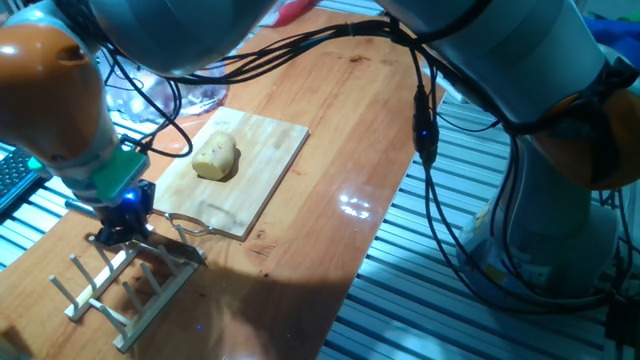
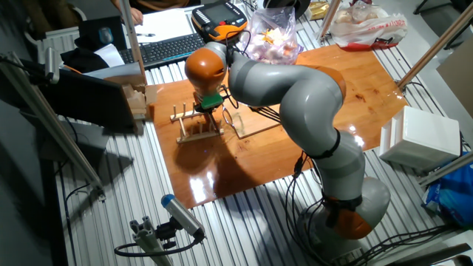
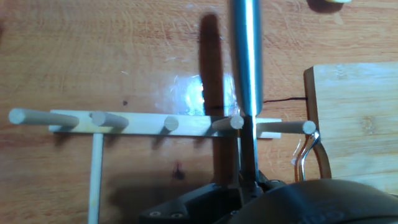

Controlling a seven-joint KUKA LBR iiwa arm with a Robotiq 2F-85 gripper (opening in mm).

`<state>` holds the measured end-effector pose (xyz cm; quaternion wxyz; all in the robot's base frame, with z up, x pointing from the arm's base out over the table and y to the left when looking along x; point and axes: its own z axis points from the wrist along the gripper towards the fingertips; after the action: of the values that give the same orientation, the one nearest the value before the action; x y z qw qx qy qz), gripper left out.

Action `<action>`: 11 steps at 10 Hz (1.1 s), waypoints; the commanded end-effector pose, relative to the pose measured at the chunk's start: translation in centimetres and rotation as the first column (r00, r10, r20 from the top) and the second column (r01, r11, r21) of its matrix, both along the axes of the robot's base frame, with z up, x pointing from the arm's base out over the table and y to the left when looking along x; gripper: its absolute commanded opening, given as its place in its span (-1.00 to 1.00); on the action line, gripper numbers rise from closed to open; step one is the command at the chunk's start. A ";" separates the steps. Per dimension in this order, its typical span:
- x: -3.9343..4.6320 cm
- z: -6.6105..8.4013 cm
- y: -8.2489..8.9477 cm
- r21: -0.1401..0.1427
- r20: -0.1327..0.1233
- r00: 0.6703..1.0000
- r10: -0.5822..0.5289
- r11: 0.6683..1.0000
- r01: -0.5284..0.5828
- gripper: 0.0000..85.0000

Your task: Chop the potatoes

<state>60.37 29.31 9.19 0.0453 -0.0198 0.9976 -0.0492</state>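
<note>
A pale yellow-tan potato (image 1: 215,158) lies in one lump on the light wooden cutting board (image 1: 262,150). My gripper (image 1: 124,230) is off the board's near-left corner, down over a wooden dowel rack (image 1: 112,290). In the hand view the gripper (image 3: 249,186) is shut on a shiny metal tool (image 3: 246,56) that runs straight out from the fingers, across the rack (image 3: 155,121). A bent wire loop (image 3: 308,154) lies at the board's edge (image 3: 354,106). In the other fixed view the arm hides the potato; the gripper (image 2: 209,111) is above the rack (image 2: 196,127).
A clear bag of reddish-brown lumps (image 2: 270,37) sits at the table's far edge, with a keyboard (image 2: 162,48) and a pendant (image 2: 218,18) beyond it. A white box (image 2: 421,137) stands off the right side. Black cables (image 1: 425,140) hang over the table.
</note>
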 end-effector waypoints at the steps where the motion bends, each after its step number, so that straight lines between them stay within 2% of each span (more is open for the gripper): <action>1: -0.02 0.1 0.0 0.000 -0.003 1.000 0.000 1.000 0.000 -1.00; 3: -0.03 0.2 0.0 0.003 -0.006 1.000 0.001 1.000 -0.001 -1.00; 4: -0.02 0.4 0.0 0.022 -0.011 1.000 0.003 1.000 -0.003 -1.00; 5: 0.17 1.4 -0.1 0.071 -0.033 0.999 -0.006 0.997 0.009 -1.00; 6: 0.12 2.7 -0.1 0.124 -0.054 0.998 -0.027 0.992 0.034 -1.00; 7: -0.23 4.5 -0.3 0.154 -0.074 0.997 -0.038 0.987 0.049 -1.00; 8: -0.74 6.5 -0.6 0.163 -0.094 0.994 -0.048 0.985 0.063 -1.00; 9: -1.56 8.6 -1.1 0.157 -0.096 0.994 -0.059 0.985 0.074 -1.00; 10: -2.33 10.1 -1.6 0.156 -0.086 0.994 -0.071 0.984 0.083 -1.00; 11: -3.00 11.5 -2.4 0.163 -0.087 0.992 -0.088 0.981 0.102 -1.00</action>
<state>57.33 26.91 16.83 0.0047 0.0304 0.9990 0.0330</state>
